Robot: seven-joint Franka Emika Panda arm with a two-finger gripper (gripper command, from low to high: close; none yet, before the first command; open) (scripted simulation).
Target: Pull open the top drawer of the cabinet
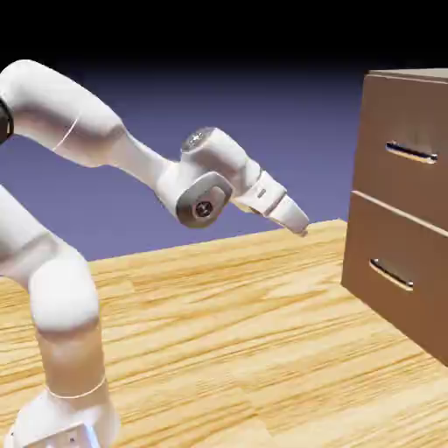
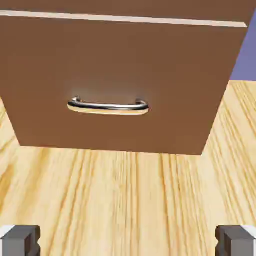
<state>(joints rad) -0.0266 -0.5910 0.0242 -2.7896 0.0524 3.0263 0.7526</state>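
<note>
The brown cabinet stands at the right edge of the exterior view, both drawers flush. Its top drawer carries a slim silver handle. My gripper hangs over the table to the left of the cabinet, well short of it and lower than that handle, pointing down toward it. In the hand view my gripper is open, its fingertips far apart with nothing between them. That view faces the lower drawer front and its handle; only a strip of the top drawer shows above the seam.
The lower drawer with its own silver handle sits under the top one. The wood-grain table stretches between my arm's base and the cabinet.
</note>
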